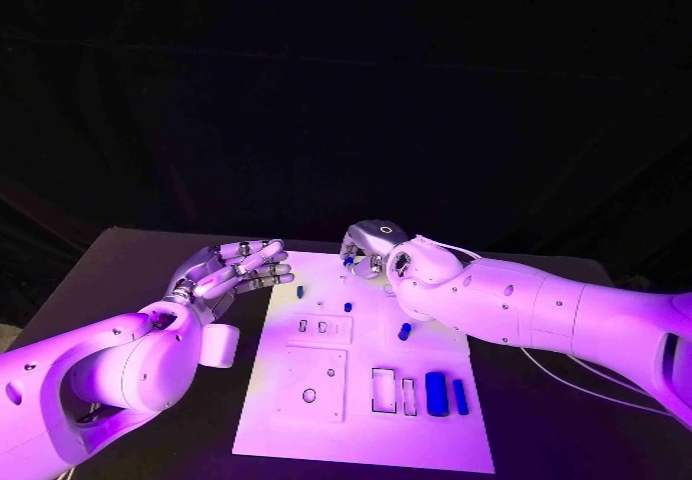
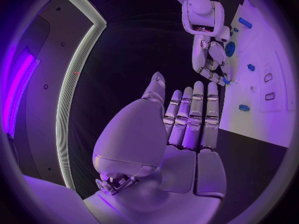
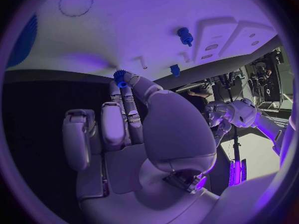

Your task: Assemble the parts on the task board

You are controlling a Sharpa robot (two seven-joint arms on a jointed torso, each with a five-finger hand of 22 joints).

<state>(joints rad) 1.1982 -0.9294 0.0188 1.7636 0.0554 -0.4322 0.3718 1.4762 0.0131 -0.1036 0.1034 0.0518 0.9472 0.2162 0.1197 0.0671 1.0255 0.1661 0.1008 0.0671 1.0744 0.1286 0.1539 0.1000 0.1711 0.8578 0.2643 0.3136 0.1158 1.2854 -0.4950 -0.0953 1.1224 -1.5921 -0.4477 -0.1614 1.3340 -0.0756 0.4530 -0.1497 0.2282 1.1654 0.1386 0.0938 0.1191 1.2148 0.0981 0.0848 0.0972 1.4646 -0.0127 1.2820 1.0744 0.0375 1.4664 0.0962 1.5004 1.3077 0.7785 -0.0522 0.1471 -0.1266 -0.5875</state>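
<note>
Right hand [image 1: 378, 250] hovering over the far end of the task board [image 1: 361, 420], pinching a small toothed blue part [image 3: 119, 77] between thumb and fingertips, the remaining fingers curling beside it. Left hand [image 1: 231, 272] floating off the board's far left corner above the bench [image 1: 87, 290], palm sideways, fingers straight and close together, holding nothing. Lying on the white board: a blue peg [image 1: 405, 331] mid-board, two long blue bars [image 1: 436, 393] by the slots near the right edge, smaller blue pieces [image 1: 300, 292] toward the far end.
</note>
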